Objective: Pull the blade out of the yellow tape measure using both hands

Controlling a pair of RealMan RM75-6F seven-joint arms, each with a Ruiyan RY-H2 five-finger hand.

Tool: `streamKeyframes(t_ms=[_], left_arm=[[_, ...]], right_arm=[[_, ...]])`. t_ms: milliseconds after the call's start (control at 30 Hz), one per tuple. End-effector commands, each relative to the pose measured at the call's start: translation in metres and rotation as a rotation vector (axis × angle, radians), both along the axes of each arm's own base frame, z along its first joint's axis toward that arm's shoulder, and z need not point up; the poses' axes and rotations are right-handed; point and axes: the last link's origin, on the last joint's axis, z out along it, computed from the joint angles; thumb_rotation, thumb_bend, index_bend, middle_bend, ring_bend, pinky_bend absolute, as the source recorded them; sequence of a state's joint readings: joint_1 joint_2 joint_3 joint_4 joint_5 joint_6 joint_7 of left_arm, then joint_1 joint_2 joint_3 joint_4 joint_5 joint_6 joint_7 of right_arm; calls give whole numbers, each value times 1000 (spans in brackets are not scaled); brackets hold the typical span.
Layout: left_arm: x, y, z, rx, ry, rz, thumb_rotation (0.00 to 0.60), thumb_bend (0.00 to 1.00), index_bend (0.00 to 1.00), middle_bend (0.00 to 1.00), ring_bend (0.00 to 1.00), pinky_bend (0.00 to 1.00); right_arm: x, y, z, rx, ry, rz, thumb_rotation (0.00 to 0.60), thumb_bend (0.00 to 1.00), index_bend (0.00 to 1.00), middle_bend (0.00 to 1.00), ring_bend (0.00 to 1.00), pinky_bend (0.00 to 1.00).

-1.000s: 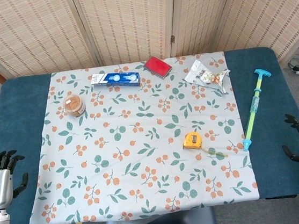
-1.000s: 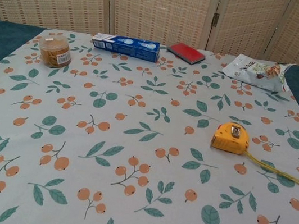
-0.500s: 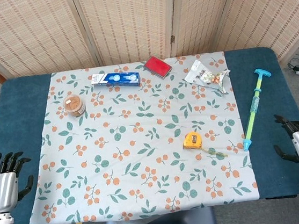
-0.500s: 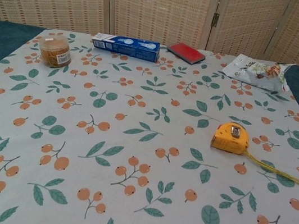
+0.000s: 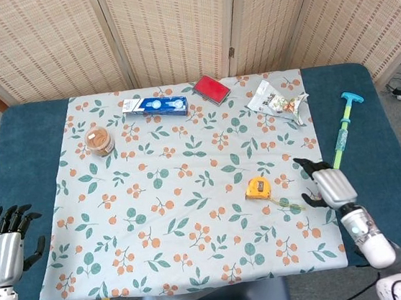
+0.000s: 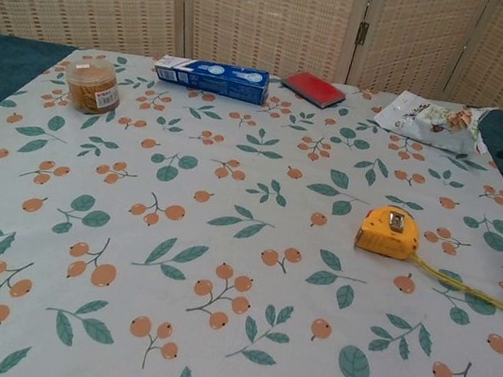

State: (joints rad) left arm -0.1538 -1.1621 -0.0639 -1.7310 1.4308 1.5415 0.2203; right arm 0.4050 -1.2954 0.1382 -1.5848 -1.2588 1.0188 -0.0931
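Left hand [image 5: 2, 248] hangs at the table's near left edge, fingers spread wide, holding nothing. Right hand [image 5: 330, 184] hovers over the cloth [image 5: 193, 216] – fingers apart, empty – just right of the tape measure [image 5: 258, 187]. That is a yellow case lying flat, a short length of blade [image 6: 461, 286] already out toward the right.

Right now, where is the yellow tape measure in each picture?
Head view: yellow tape measure lies right of centre on the leafy cloth, just left of the right robot hand.
Chest view: it lies at middle right, blade trailing right.
Shared landmark: the red box at the far edge.
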Motion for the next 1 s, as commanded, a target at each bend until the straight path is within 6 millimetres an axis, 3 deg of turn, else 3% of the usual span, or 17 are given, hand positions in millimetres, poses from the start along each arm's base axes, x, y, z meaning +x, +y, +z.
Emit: streamKeyframes(t_ms=[33, 267, 667, 1000], left_arm=[[0, 0, 0, 0, 3, -1, 600, 476, 359, 216, 144, 0], [-1, 0, -1, -10, 2, 7, 600, 476, 371, 216, 145, 0], [-8, 2, -4, -24, -8, 18, 600, 475, 371, 216, 144, 0], [-9, 4, -5, -22, -12, 18, 600, 476, 367, 210, 143, 0]], right_arm=[[25, -20, -31, 57, -2, 10, 600, 368, 96, 156, 224, 184], [54, -33, -71, 147, 6, 4, 600, 273, 89, 157, 223, 184], [59, -48, -93, 171, 58, -28, 600, 263, 95, 200, 243, 184], [57, -58, -99, 157, 71, -38, 600, 268, 299, 306, 306, 194]])
